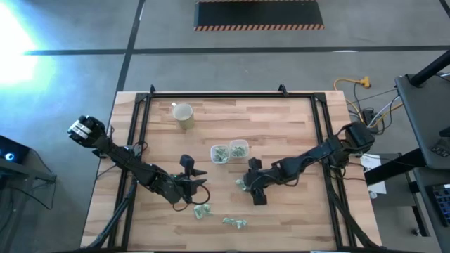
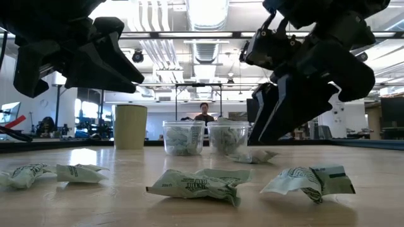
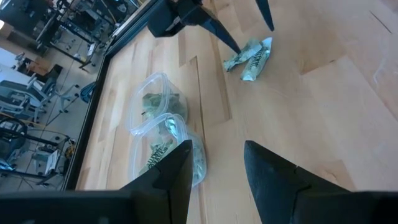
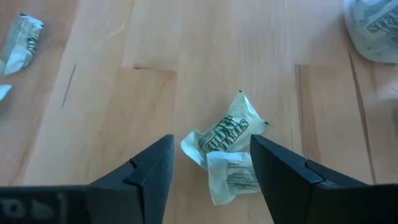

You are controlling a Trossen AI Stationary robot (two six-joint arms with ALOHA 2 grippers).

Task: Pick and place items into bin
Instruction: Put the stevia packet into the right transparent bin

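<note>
I am looking down on a wooden desk point(image 1: 281, 140) with both arms reaching toward its middle. At the far left of the desk top a beige cup point(image 1: 183, 115) stands apart from everything else. My left gripper point(image 1: 199, 188) hangs well above the wood near the front, its fingers parted partway and holding nothing. Just in front of it lie two green-and-white wrapped pieces, one point(image 1: 203, 211) close to the fingers and another point(image 1: 235, 223) a little further right, both still loose.

Near the centre stand two small clear tubs, touching side by side: the left tub point(image 1: 219, 153) and the right tub point(image 1: 239, 148). Both already hold several of the wrapped pieces, so I judge part of the job done.

To the right, my right gripper point(image 4: 211, 171) is lowered over another wrapped piece point(image 4: 225, 154), a crumpled pair of wrappers lying flat on the wood. Its fingers are spread wide on either side of that piece and have not closed on it.

As I read it, at least three pieces remain on the desk. The low view shows four or so wrappers lying in the foreground.
</note>
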